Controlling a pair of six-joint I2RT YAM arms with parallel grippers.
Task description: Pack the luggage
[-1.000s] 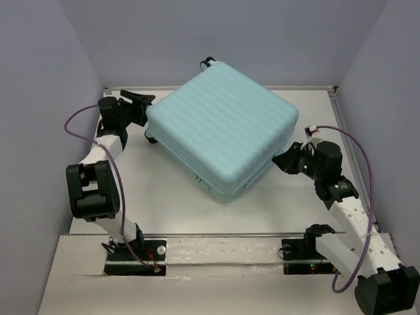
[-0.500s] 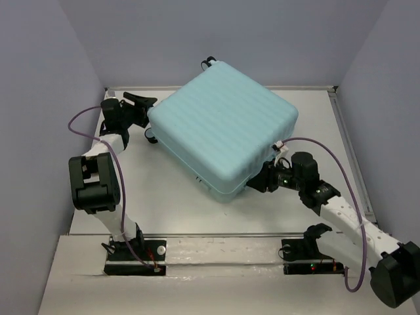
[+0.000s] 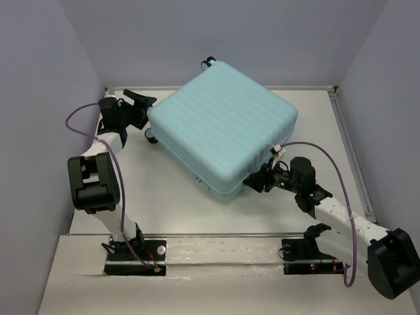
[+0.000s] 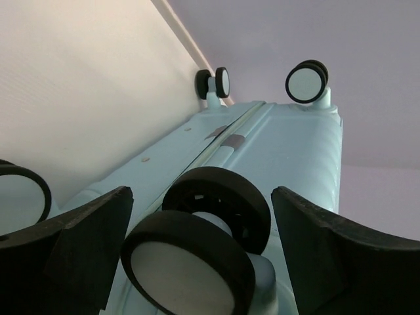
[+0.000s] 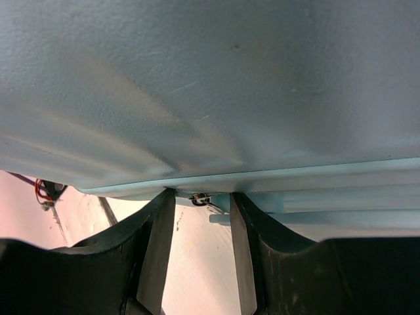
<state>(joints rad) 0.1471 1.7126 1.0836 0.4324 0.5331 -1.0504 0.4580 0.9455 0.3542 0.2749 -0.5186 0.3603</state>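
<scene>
The luggage (image 3: 223, 125) is a pale aqua ribbed hard-shell suitcase, closed and lying flat, turned diagonally on the table. My left gripper (image 3: 140, 108) is at its far left corner, open. In the left wrist view the gripper (image 4: 200, 197) has its jaws on either side of a black spinner wheel (image 4: 197, 256) without touching it. My right gripper (image 3: 252, 184) is at the near right side, by the seam. In the right wrist view the gripper (image 5: 202, 195) is open, tips against the shell (image 5: 210, 85), with a small metal zipper pull (image 5: 201, 199) between them.
Grey walls close in the table on the left, back and right. A raised rail (image 3: 216, 235) runs along the near edge by the arm bases. More wheels (image 4: 306, 81) show at the suitcase's far end. The white table top (image 3: 170, 203) lies in front of the suitcase.
My right gripper has moved left along the suitcase's near right side, toward its near corner, and now meets the seam. The left gripper has barely moved. The suitcase has not shifted.
</scene>
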